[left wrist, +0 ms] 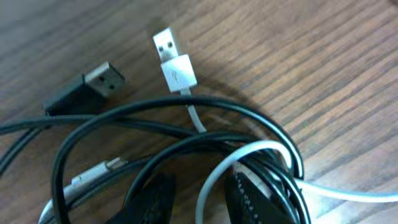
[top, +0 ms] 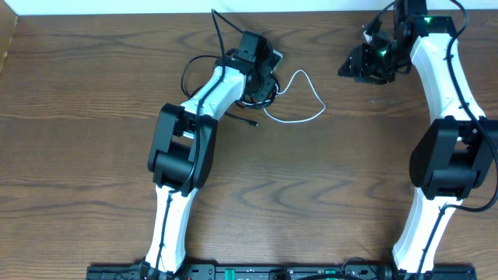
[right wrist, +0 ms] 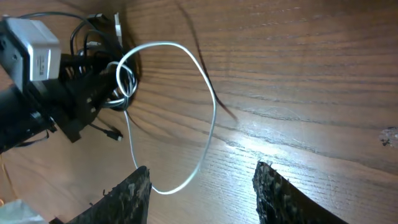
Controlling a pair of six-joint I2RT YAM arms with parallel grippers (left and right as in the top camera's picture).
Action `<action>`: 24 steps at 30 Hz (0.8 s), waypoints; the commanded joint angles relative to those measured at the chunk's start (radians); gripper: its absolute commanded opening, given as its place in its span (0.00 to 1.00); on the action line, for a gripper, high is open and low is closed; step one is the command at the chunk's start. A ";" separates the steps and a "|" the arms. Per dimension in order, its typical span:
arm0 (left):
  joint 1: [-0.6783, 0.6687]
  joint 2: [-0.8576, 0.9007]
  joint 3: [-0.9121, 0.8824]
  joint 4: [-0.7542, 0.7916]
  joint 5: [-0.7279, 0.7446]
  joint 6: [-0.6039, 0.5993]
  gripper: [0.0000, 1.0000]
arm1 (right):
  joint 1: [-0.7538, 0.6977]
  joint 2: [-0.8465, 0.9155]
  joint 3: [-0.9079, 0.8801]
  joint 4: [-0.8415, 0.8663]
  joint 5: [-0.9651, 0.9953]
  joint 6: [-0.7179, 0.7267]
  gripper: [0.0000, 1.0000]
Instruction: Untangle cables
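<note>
The left pincer (left wrist: 199, 186) stands apart astride the thin white cord (left wrist: 209, 180), which is tangled with the thin black cord (left wrist: 186, 106). The right pincer (right wrist: 202, 169) gapes, empty.

Robotics lab bench, white robot arms (top: 204, 99), wood-grain table (top: 334, 194)

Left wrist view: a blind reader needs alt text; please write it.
Black cable and white cable loops lie tangled on a wooden table, USB plugs free at top. The white cable runs between the left gripper's fingers.

Overhead, left claw (top: 258, 81) hides where cables (top: 311, 118) cross.
</note>
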 commanded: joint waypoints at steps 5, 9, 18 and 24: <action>-0.001 0.044 -0.013 0.001 -0.013 0.006 0.32 | 0.004 0.010 0.001 -0.005 0.000 -0.018 0.50; -0.001 0.045 -0.013 -0.014 -0.013 0.000 0.10 | 0.006 0.010 0.001 -0.006 0.000 -0.018 0.51; -0.001 -0.113 -0.011 -0.151 -0.001 -0.145 0.07 | 0.022 0.010 0.001 0.017 -0.050 -0.029 0.51; 0.000 -0.260 -0.011 -0.216 0.092 -0.208 0.08 | 0.058 0.007 0.002 0.034 -0.225 -0.101 0.41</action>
